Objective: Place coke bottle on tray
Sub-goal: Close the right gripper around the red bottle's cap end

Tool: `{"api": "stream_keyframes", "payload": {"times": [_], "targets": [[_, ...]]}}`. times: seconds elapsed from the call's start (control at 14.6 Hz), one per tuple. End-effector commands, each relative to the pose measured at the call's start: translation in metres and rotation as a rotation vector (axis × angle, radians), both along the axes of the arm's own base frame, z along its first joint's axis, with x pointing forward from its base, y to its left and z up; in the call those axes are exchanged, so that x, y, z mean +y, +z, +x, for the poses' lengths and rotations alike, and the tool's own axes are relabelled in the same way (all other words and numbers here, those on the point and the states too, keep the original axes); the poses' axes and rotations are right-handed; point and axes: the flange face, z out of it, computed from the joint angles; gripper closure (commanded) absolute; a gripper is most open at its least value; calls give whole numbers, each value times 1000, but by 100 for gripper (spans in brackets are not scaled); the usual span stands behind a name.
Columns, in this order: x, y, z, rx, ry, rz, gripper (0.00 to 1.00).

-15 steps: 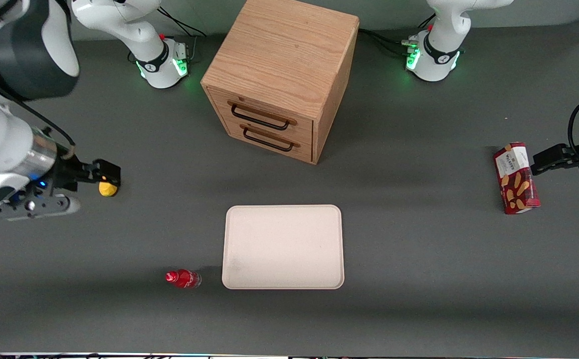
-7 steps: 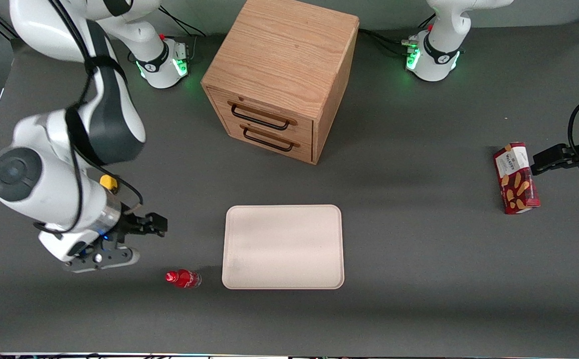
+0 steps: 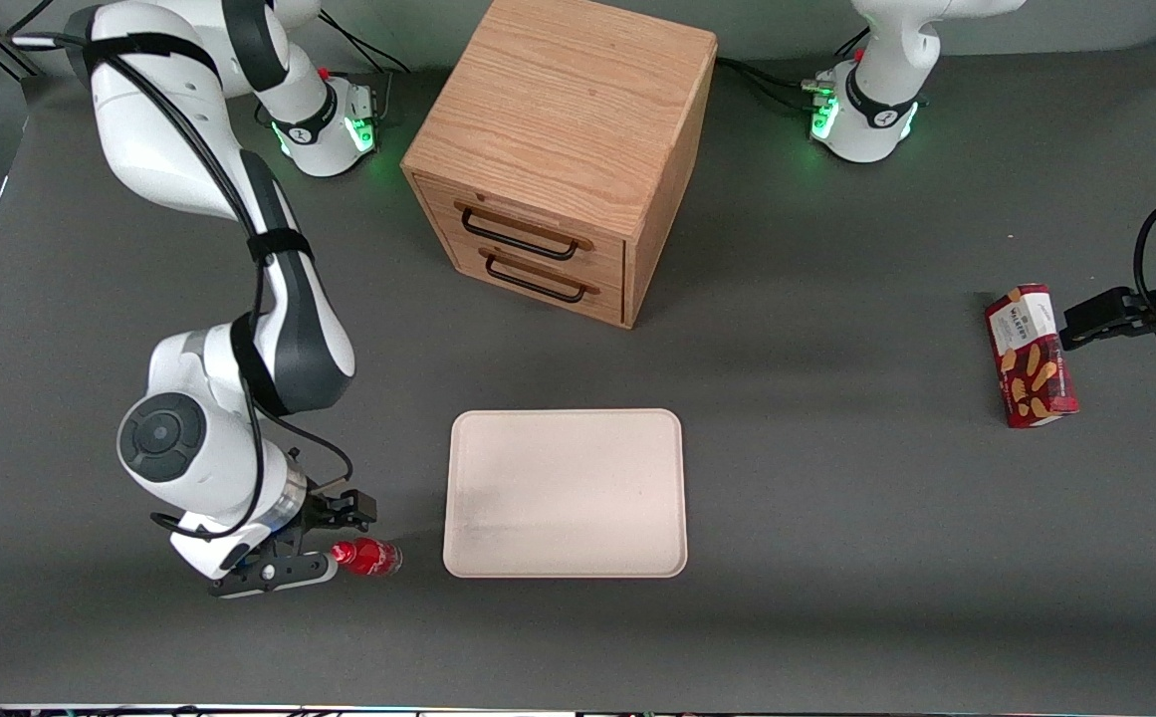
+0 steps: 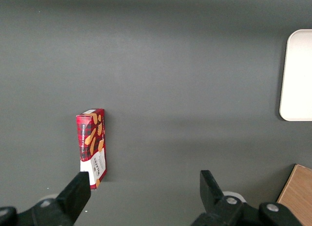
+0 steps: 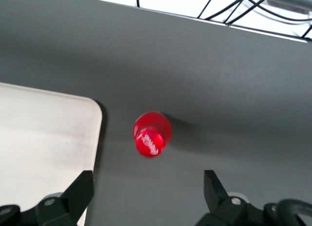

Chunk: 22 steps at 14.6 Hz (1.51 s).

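Coke bottle [image 3: 366,557]: stands upright on the grey table [image 3: 836,518], lower left of the front frame; red cap on top; just beside the tray's near corner, apart from it; not on the tray yet
Tray [image 3: 565,493]: pale cream, bare, lower centre of the front frame; in front of the wooden drawer cabinet [image 3: 563,149]
Gripper [image 3: 344,528]: right arm's, well above the cap end of the bottle; fingers spread apart in the right wrist view, nothing between them; bottle [image 5: 152,134] sits in line with the gap, not yet inside it
Handling: judged light, stiff, smooth plastic; round, so likely to roll or squirt out if pinched off-centre; best hold looks like across the labelled body near mid-length, not on the cap; modest squeeze
Hard to see: in the front view the wrist covers part of the fingers; wrist view shows the bottle end-on and blurred, label script unreadable
Elsewhere: red snack box [image 3: 1031,357] toward the parked arm's end; well apart from the task
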Motion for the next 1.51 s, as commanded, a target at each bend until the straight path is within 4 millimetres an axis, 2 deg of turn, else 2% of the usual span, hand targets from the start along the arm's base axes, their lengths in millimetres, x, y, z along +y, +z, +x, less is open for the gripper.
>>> {"api": "stream_keyframes", "payload": {"times": [0.0, 0.21, 0.48, 0.96, 1.37, 1.44], "targets": [[-1, -17, 13, -36, 37, 9, 0], [0, -32, 15, -41, 41, 7, 0], [3, -36, 14, -33, 37, 25, 2], [0, -44, 15, -35, 62, 31, 24], [-1, -45, 15, -32, 61, 32, 62], [-2, -46, 15, -30, 63, 31, 73]]}}
